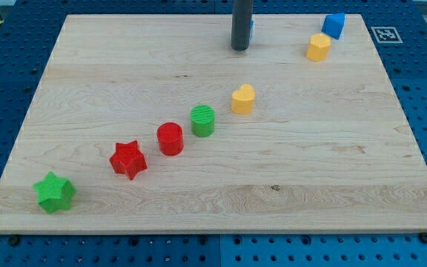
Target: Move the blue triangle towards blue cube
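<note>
My tip (240,49) rests on the wooden board (332,163) near the view's top centre. A sliver of a blue block (253,28) shows at the rod's right edge; the rod hides most of it, so I cannot make out its shape. The tip sits just in front of and to the left of it. The blue triangle (334,24) sits near the board's top right corner, well to the right of my tip.
A yellow hexagon block (318,47) lies just below-left of the blue triangle. A diagonal row runs from centre to bottom left: yellow heart (243,98), green cylinder (203,120), red cylinder (170,139), red star (128,159), green star (54,192).
</note>
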